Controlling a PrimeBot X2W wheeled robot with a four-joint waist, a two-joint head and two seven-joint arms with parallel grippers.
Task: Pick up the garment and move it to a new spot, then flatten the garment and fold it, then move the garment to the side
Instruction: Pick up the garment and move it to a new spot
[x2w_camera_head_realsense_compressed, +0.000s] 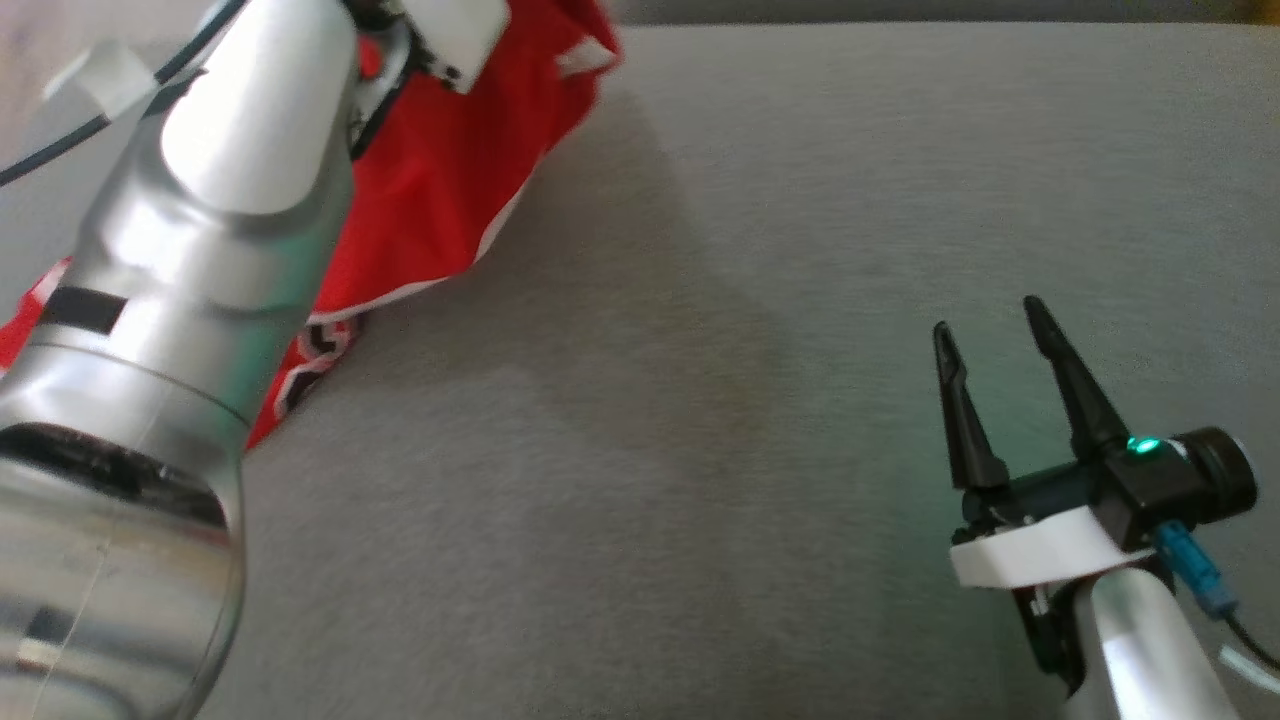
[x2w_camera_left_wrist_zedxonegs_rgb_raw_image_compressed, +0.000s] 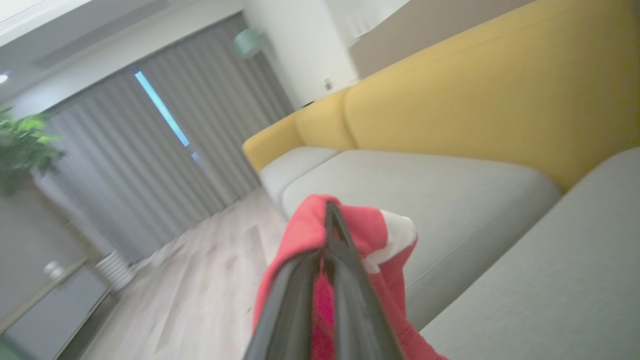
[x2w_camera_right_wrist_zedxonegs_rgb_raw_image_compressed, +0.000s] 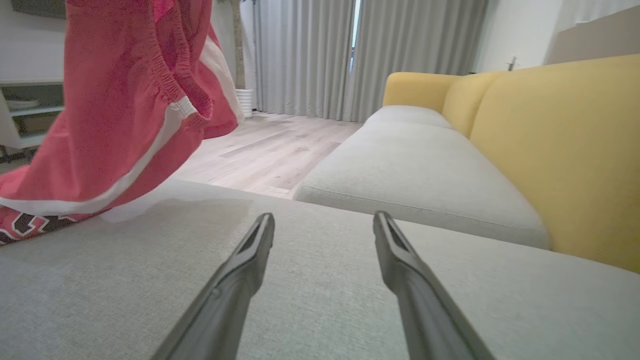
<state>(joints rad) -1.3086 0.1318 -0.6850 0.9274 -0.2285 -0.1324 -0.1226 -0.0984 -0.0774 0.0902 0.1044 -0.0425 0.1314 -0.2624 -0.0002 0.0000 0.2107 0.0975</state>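
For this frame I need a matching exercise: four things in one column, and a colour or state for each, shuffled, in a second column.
Column one
1. left gripper
2. right gripper
3. garment
4. sofa backrest

Column two
A. yellow
B. open, above the grey cushion
C. red with white trim
D. shut on the garment

Pairs: 1-D, 2-B, 3-C, 4-A

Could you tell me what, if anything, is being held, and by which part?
The left gripper holds the red garment, jaws shut on a fold beside a white patch; the right gripper is empty.
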